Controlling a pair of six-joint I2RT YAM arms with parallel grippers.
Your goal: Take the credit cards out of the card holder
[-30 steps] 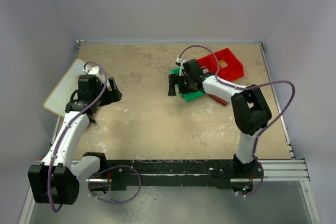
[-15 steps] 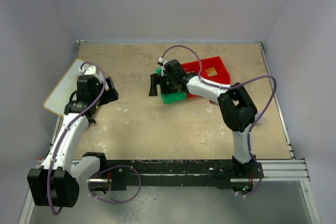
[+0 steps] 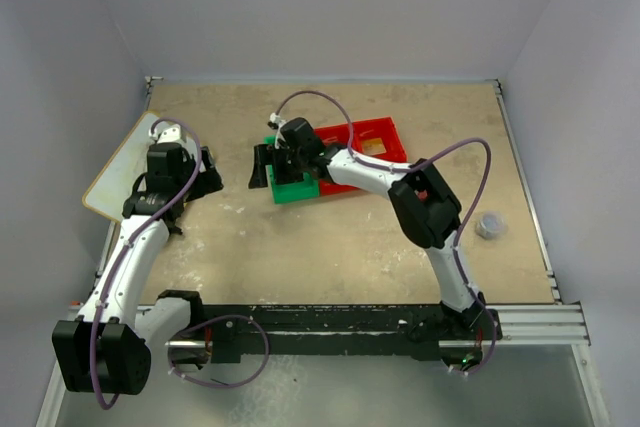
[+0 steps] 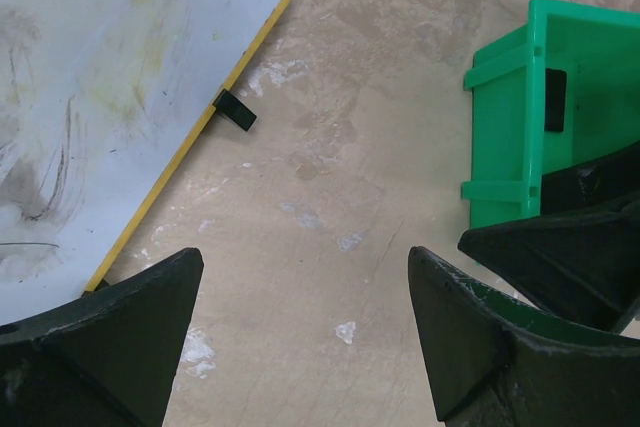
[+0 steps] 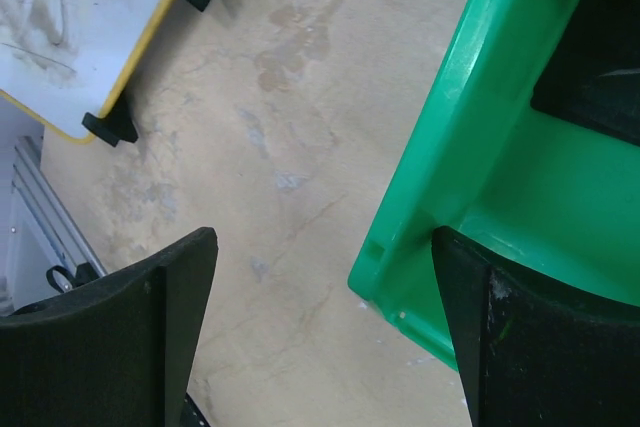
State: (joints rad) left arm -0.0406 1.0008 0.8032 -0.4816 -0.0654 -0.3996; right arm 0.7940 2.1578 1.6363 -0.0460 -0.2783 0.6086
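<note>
The green-and-red bin tray [image 3: 292, 187] lies at the table's middle, with its green end [image 5: 470, 177] to the left and its red end [image 3: 368, 139] to the right. My right gripper [image 3: 268, 167] is open and straddles the green end wall [image 5: 322, 247], with one finger inside the compartment and one outside. Something dark and flat [image 5: 590, 57] lies in the green compartment; I cannot tell if it is the black card. My left gripper [image 3: 205, 175] is open and empty [image 4: 305, 257] over bare table, left of the tray [image 4: 510, 117]. The card holder and the silver card do not show.
A large white board with a yellow rim [image 3: 122, 162] lies at the left table edge [image 4: 100, 97] [image 5: 60, 37]. A small grey round thing [image 3: 490, 225] sits at the right. The right arm's elbow [image 3: 425, 209] hangs over the table right of the tray.
My right gripper moved left, and the bin tray slid left with it. The small grey thing at the right came into view. The left gripper barely moved.
</note>
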